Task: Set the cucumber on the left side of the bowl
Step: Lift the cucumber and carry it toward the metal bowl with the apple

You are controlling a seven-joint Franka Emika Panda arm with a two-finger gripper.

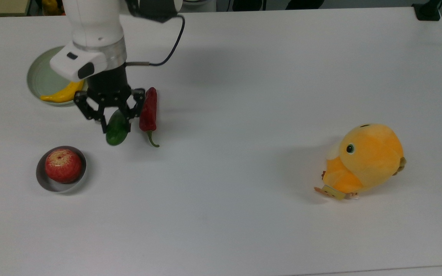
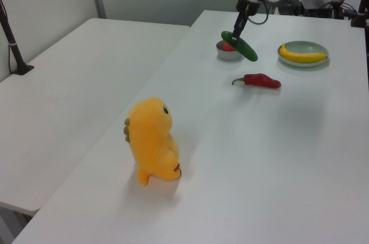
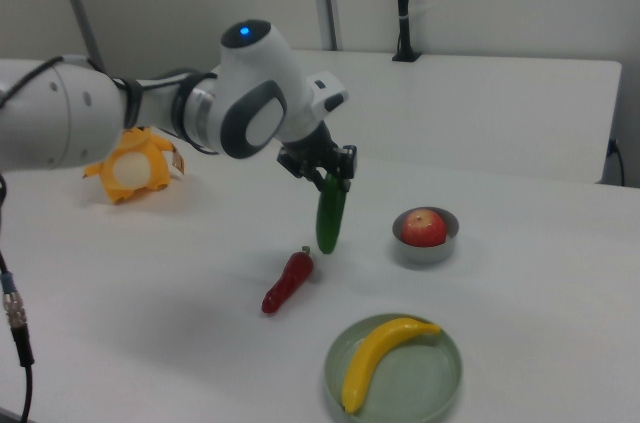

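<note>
My gripper (image 1: 116, 121) is shut on the dark green cucumber (image 1: 115, 134), which hangs from it above the table. In the top view the cucumber is just left of the red chili (image 1: 148, 111) and up and to the right of the small grey bowl (image 1: 52, 186). A red apple (image 1: 63, 165) sits in the bowl. In the right view the gripper (image 3: 330, 181) holds the cucumber (image 3: 329, 218) nearly upright, left of the bowl (image 3: 425, 251). In the left view the cucumber (image 2: 242, 48) overlaps the bowl (image 2: 222, 54).
A pale green plate (image 1: 40, 76) with a yellow banana (image 1: 61, 94) lies at the top view's upper left, partly under my arm. An orange plush toy (image 1: 365, 161) stands at the top view's right. A box of toy food (image 1: 50, 4) sits beyond the table's far edge.
</note>
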